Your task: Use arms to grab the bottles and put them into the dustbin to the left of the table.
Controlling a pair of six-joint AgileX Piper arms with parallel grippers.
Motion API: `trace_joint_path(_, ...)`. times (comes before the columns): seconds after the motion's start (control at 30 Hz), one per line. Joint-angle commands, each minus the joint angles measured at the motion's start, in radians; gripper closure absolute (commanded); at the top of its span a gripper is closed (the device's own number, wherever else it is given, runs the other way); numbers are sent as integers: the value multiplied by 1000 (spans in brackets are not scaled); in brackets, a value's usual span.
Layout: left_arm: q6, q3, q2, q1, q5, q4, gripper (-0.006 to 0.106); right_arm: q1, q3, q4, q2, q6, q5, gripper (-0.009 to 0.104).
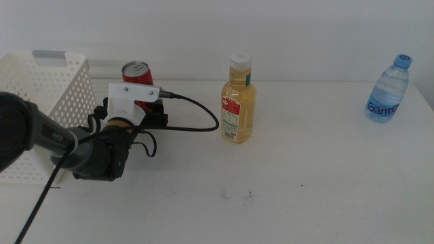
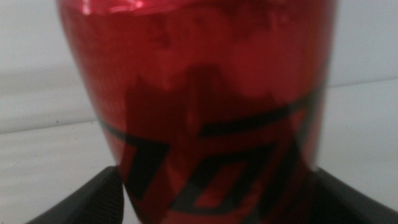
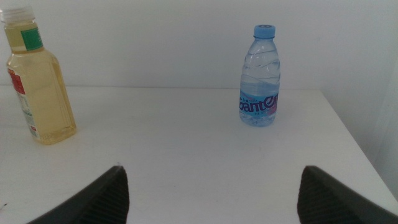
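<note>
The left claw (image 2: 214, 199) had its two dark jaws on both sides of the red can (image 2: 205, 106), wide open and not clamped on it. The can was shiny and smooth, with black letters too close up to read. The white basket (image 1: 47, 88), full of little holes, stood just beside that claw. Past the can stood the yellow juice bottle (image 1: 239, 108), boxy, with a white cap and a small label. The right claw (image 3: 211, 193) hung over the white surface (image 3: 186, 143) with its jaws wide apart. Ahead of it stood the clear water bottle (image 3: 260, 78) with a blue cap. Its blue label read "ganten".
</note>
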Motion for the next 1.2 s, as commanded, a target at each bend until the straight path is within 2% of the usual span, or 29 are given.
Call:
trace_joint_path(0.0, -8, -24, 14, 4, 11, -10, 7, -9, 3, -7, -5, -8, -9, 5)
trace_joint_path(0.13, 10, -53, 42, 6, 15, -15, 7, -9, 3, -7, -5, -8, -9, 5)
trace_joint_path(0.23, 7, -53, 46, 6, 10, -5, 15, -9, 3, -7, -5, -8, -9, 5)
trace_joint_path(0.3, 7, -53, 44, 6, -16, -1, 29, -9, 3, -7, -5, -8, -9, 5)
trace_joint_path(0.47, 10, -6, -31, -1, 37, -3, 86, -9, 3, -7, -5, -8, -9, 5)
trace_joint_path(0.53, 10, 46, -115, -5, 92, -5, 103, -9, 3, -7, -5, -8, -9, 5)
trace_joint_path(0.7, 14, 190, -357, -9, 266, -21, 102, -9, 3, -7, -5, -8, -9, 5)
trace_joint_path(0.83, 16, 205, -592, -9, 617, 3, 102, -9, 3, -7, -5, -8, -9, 5)
trace_joint_path(1.0, 13, 122, -783, -2, 1059, 7, 102, -9, 3, -7, -5, -8, -9, 5)
trace_joint_path(1.17, 77, -76, -808, 52, 1516, 7, 102, -9, 3, -7, -5, -8, -9, 5)
